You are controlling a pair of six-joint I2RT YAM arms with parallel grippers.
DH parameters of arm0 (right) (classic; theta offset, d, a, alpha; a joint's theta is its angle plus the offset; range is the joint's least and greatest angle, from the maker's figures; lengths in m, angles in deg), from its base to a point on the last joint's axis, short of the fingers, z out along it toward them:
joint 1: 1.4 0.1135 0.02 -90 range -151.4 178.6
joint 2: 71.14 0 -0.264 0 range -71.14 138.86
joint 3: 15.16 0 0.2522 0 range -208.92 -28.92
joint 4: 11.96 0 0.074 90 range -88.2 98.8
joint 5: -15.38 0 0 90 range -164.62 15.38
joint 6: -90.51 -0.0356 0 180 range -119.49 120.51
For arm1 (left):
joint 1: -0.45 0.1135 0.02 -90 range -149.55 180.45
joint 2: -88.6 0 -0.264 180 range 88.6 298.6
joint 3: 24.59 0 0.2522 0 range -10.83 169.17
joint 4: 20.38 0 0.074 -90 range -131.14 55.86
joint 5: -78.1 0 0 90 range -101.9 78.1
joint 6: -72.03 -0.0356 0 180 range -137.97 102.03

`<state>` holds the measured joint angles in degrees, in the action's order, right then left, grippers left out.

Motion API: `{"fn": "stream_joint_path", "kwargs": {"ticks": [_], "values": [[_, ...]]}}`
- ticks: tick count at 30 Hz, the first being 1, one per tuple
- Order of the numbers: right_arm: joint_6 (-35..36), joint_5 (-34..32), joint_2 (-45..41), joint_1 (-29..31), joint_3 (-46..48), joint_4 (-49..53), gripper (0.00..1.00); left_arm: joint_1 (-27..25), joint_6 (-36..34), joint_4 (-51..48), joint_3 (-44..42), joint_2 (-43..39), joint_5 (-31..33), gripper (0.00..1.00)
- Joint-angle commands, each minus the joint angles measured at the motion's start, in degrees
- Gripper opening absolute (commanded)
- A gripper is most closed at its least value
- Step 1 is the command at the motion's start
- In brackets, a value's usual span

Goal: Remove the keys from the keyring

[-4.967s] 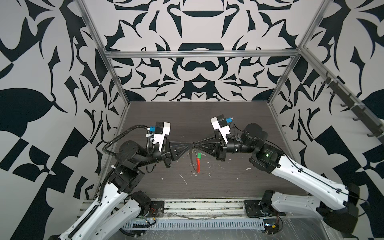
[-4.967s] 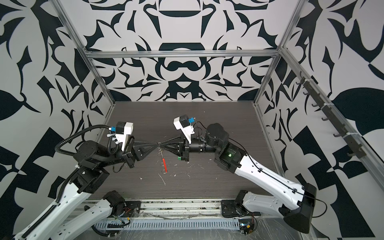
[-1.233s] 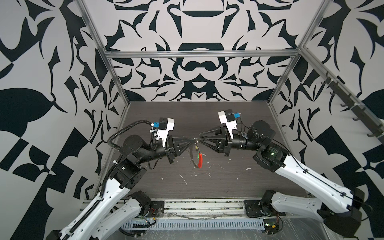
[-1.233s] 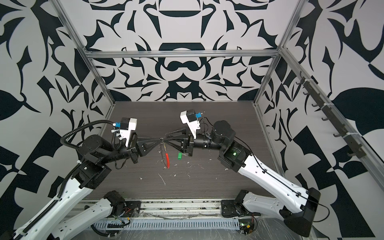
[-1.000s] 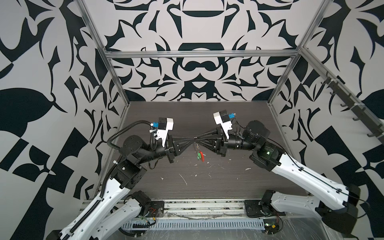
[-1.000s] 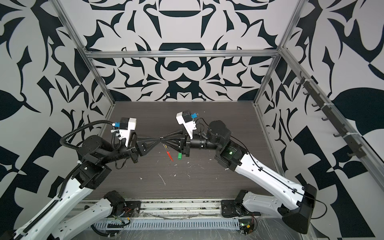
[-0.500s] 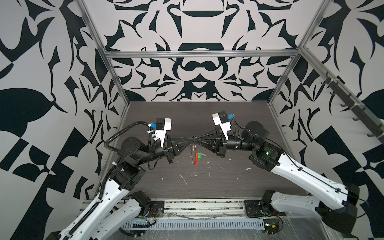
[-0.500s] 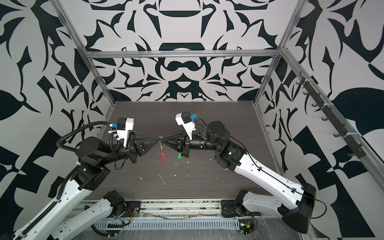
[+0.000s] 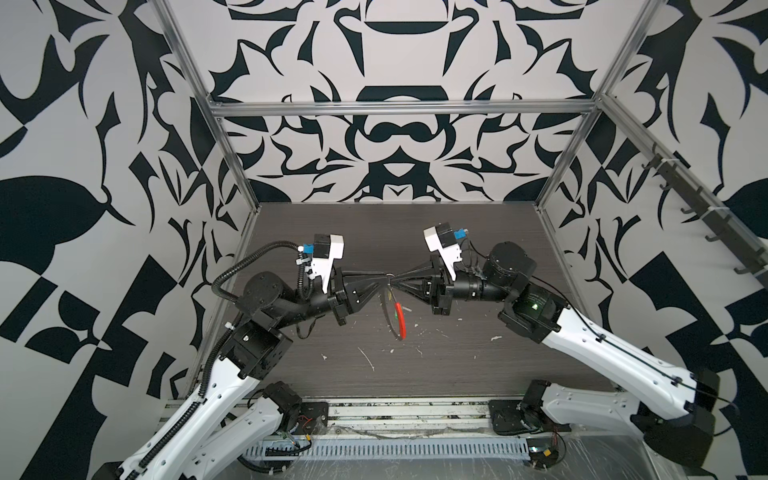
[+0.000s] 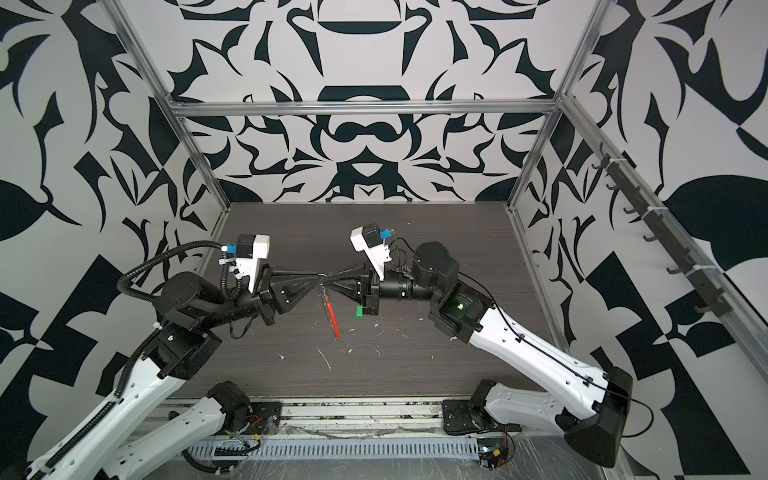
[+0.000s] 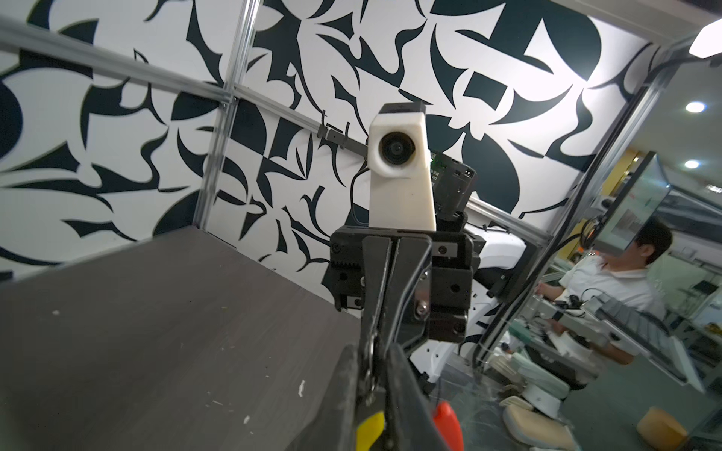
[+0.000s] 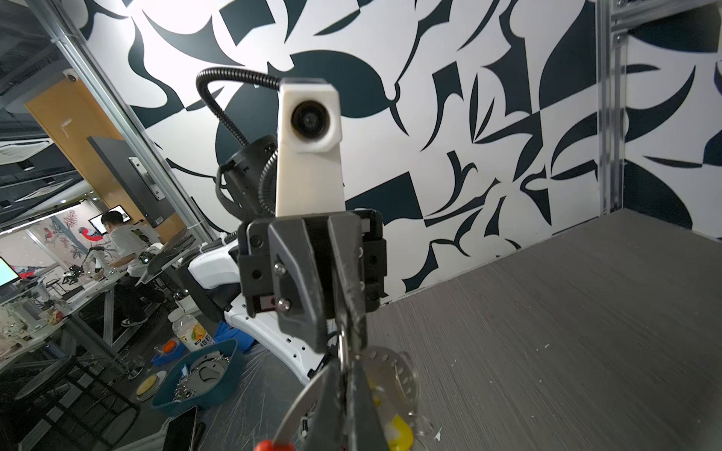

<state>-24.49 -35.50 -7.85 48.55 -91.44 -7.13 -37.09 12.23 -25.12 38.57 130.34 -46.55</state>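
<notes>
One risk: keyring (image 9: 400, 320) is pinched by right tool (image 9: 396, 285); left tool's (image 9: 386, 281) grip cannot be told, so it may be twisted loose and dropped.

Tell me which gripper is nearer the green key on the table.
Right. The green key lies under the right gripper; the left gripper ends short of it, at the hanging keyring.

One large thin grey wire keyring (image 9: 400, 318) with a short red sleeve. Two plastic-tagged keys: one bright green (image 10: 358, 312), one yellow (image 11: 369, 423). Scattered white flecks (image 9: 368, 359) on the dark desk (image 9: 457, 365): too many to count.
</notes>
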Motion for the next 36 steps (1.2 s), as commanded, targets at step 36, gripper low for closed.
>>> {"fn": "stream_joint_path", "kwargs": {"ticks": [36], "values": [[13.8,2.1,3.0,0.1,-17.6,31.3,0.0,-0.3,-11.2,-43.8,24.2,12.3,-10.8,0.18]]}}
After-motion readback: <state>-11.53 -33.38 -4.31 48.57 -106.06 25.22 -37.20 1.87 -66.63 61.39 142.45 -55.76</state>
